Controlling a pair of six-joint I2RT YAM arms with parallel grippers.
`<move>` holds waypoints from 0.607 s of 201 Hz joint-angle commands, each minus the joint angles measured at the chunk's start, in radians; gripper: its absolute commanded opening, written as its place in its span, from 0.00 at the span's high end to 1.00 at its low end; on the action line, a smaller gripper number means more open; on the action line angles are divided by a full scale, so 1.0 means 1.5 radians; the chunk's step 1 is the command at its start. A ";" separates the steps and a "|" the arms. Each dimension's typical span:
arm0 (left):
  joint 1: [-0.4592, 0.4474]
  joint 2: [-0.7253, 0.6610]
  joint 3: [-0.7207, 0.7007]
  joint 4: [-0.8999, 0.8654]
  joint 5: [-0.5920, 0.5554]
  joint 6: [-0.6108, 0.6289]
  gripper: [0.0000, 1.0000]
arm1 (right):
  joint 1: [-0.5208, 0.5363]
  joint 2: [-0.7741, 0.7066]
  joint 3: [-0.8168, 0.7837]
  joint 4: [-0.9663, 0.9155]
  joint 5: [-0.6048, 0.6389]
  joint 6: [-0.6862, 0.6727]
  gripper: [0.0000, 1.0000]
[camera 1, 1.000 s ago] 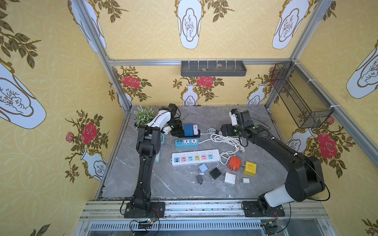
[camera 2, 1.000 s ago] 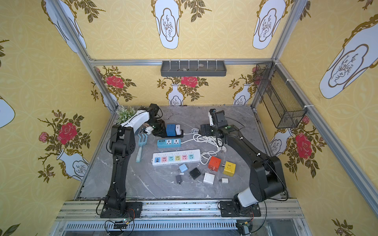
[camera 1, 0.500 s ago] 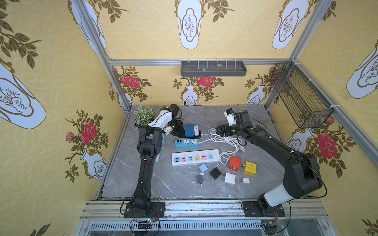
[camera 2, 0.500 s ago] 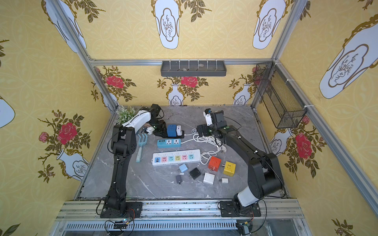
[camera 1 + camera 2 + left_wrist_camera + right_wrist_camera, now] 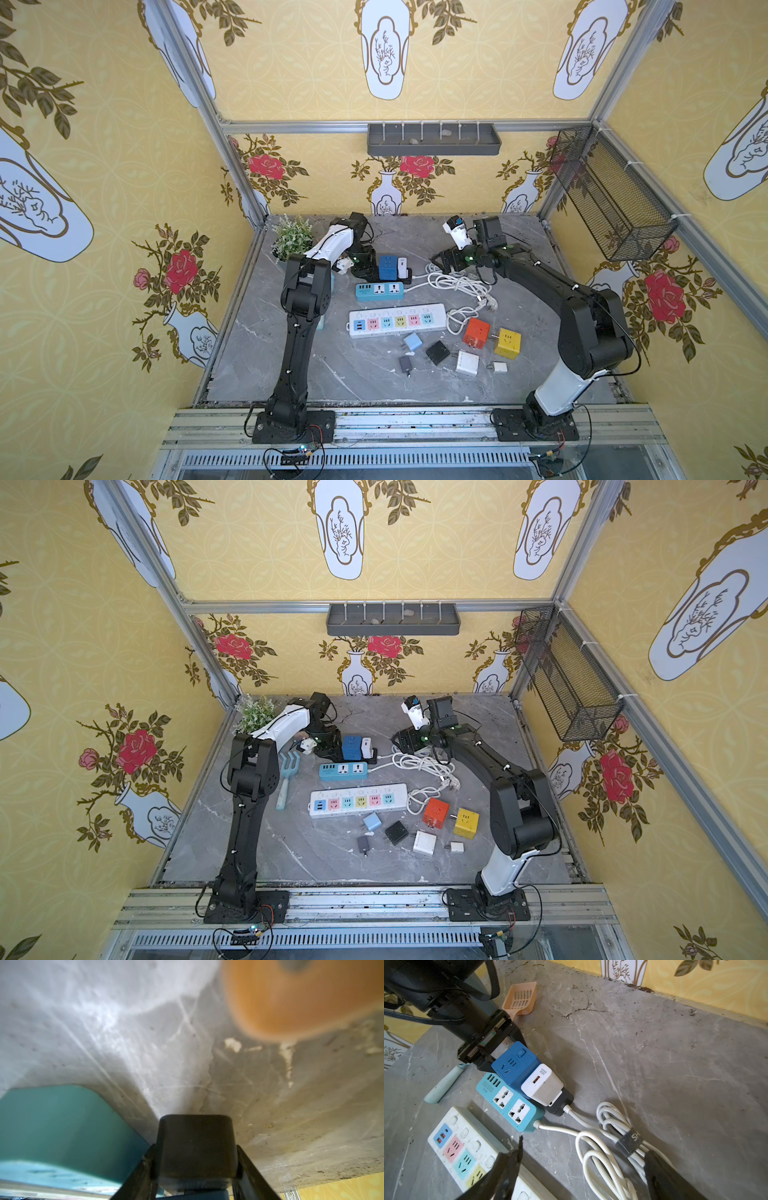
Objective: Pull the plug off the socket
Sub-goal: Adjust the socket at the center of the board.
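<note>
At the back of the marble table point(image 5: 365, 386), we have the left gripper point(image 5: 360, 266) clamped on the black power strip point(image 5: 560, 1103), at the end away from its cord, bracing it. Our target, the white USB charger point(image 5: 543, 1084), sits fully seated in that strip beside the blue cube adapter point(image 5: 515, 1064) (also plugged in there). The right gripper point(image 5: 583, 1169) hangs over the coiled white cable point(image 5: 608, 1147), jaws wide, empty, short of the charger. We read it as socket braced; grasp and pull both left.

Right end effector point(image 5: 583, 1147) nearer plug point(image 5: 543, 1084) (slightly)
</note>
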 commanded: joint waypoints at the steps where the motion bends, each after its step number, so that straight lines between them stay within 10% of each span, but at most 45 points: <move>1: -0.008 0.013 -0.007 -0.023 -0.005 0.016 0.91 | 0.001 0.017 0.011 -0.009 -0.075 -0.084 0.06; 122: -0.029 0.015 -0.012 -0.030 -0.020 0.043 0.95 | 0.046 0.154 0.088 -0.038 -0.061 -0.289 0.08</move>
